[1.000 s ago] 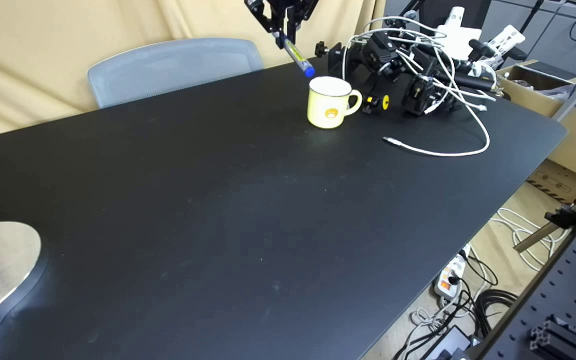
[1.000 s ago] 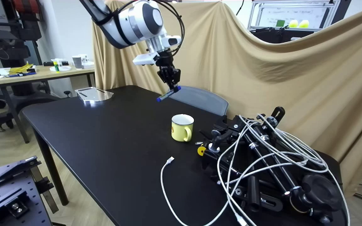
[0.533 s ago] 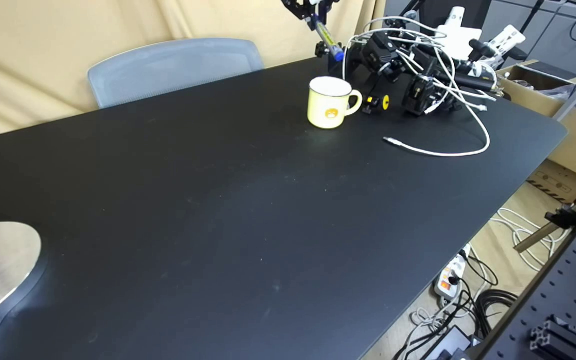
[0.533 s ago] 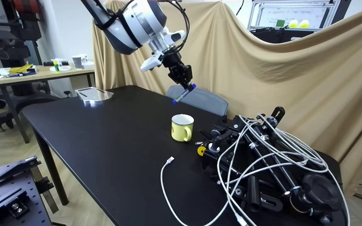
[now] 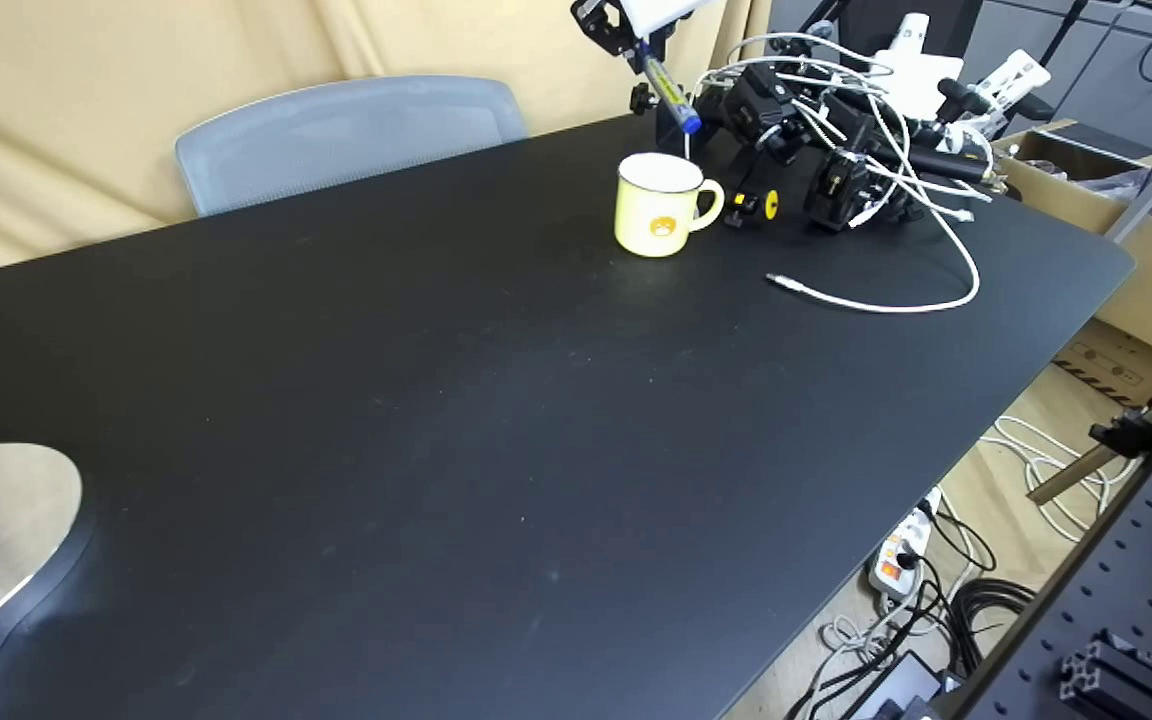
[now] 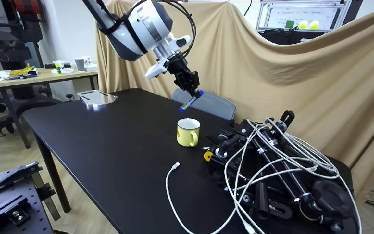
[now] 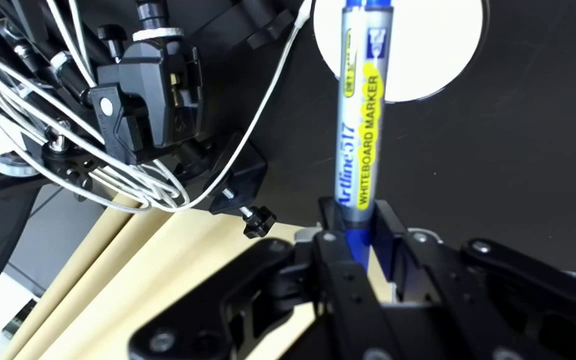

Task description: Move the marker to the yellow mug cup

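High and left of centre in an exterior view, the arm (image 6: 140, 26) is white with slate-grey panels (image 6: 162, 15), a silvery ring (image 6: 152, 28) and a dark oval (image 6: 182, 42) near the wrist (image 6: 165, 49); black straps (image 6: 136, 36) wrap it, and black cables (image 6: 193, 27) loop along its right side. Across the bottom of the wrist view, the gripper (image 7: 359, 220) is matt black, with angular linkages (image 7: 195, 305), slim straight fingers (image 7: 355, 300) and round silver screws (image 7: 162, 342).
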You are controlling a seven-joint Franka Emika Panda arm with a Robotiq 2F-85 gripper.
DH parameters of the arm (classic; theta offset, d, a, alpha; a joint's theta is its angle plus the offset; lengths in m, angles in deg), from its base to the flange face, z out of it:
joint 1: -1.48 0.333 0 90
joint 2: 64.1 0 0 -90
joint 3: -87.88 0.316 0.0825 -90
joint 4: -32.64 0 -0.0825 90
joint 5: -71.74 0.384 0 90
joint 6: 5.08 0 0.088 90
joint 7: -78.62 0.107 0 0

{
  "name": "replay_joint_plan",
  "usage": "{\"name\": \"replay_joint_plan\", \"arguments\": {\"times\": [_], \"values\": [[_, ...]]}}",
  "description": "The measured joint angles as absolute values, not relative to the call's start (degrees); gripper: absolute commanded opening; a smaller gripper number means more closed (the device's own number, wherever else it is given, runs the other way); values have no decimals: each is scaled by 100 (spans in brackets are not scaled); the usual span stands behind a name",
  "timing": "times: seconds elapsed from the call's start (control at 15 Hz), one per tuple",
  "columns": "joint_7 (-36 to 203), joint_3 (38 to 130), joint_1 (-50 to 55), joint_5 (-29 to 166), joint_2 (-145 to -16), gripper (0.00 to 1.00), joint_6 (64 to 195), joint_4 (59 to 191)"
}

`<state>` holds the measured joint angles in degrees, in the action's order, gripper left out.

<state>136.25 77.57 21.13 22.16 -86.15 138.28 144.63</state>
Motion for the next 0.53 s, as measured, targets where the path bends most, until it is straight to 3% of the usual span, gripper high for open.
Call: {"name": "replay_joint_plan", "arguments": {"times": [0.53], "values": [[16422, 8096, 2093, -489, -8685, 5, 12705, 14362]]}}
